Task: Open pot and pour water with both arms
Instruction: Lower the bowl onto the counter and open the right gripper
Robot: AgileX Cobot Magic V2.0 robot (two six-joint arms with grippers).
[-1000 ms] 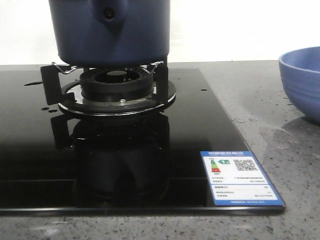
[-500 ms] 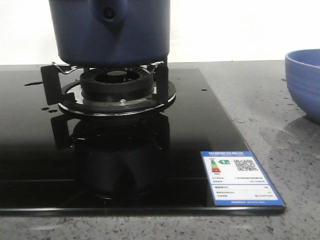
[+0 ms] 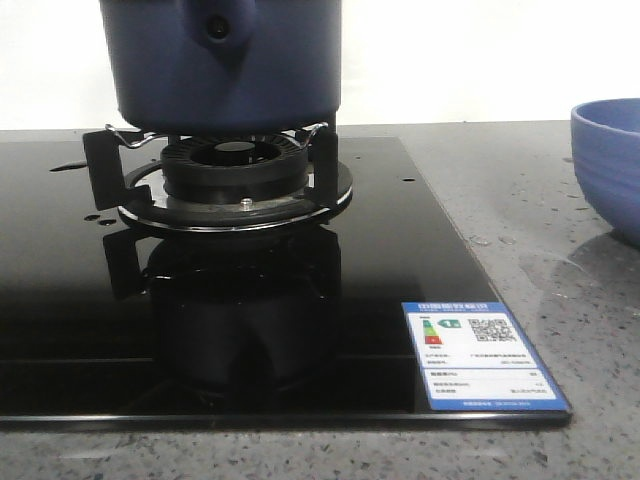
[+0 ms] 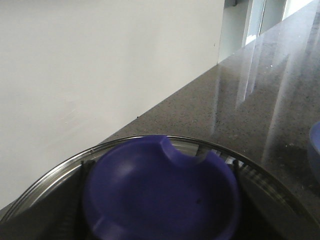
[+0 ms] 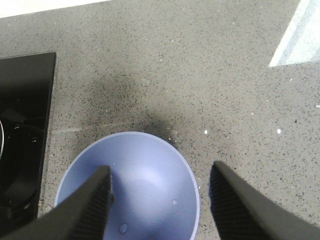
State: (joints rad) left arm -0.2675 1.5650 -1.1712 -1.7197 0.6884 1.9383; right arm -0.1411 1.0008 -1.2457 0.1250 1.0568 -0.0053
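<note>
Nothing has moved since half a second ago, pot (image 3: 222,62) sits on burner grate (image 3: 218,160) at 11 o'clock, bowl (image 5: 131,186) under spread right gripper (image 5: 161,200), fingers (image 5: 90,202) straddling its rim, pot close up, left gripper in view, knob (image 4: 161,192) below it, drops of water (image 5: 123,228) in bowl.

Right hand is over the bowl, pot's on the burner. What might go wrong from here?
The right hand is open astride the rim of the bowl; lowering or closing carelessly may shove or tip it. The pot sits high on thin burner supports, so a skewed pull on the lid knob could drag it off. Drops on the counter may let the bowl slide.
</note>
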